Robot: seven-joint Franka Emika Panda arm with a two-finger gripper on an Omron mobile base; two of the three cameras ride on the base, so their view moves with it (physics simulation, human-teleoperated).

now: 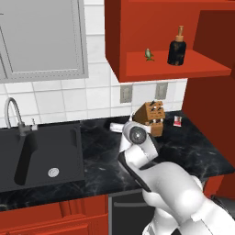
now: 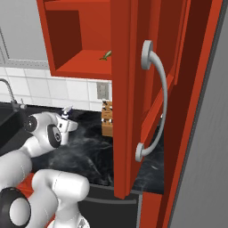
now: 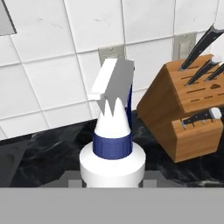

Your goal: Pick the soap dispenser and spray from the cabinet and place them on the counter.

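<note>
Cabinet (image 1: pixel 170 69): red wall unit, door (image 2: pixel 129 111) swung wide open, silver bar handle facing the right base camera. On its open shelf: soap dispenser (image 1: pixel 177 48) standing upright toward the right end, and a small green figurine (image 1: pixel 149 54) to its left, well apart from it. Bare shelf between them and at the left end.

Counter (image 1: pixel 101 160): black marble top, sink basin (image 1: pixel 41 156) sunk into the left part, tap (image 1: pixel 13 114) behind it. Knife block (image 3: pixel 188 118) at the back by the tiled wall, a small red-and-white item (image 1: pixel 177 120) just right of it. Open worktop in front of the block out to the front edge.

Spray (image 3: pixel 113 140): upright, low over the counter, left of the knife block and near it, nozzle head toward the wall.

Gripper (image 3: pixel 112 181): jaws part-open and closed on the spray's body, bottle sits between the fingers in hand view. Can't tell if the bottle base touches the counter.
</note>
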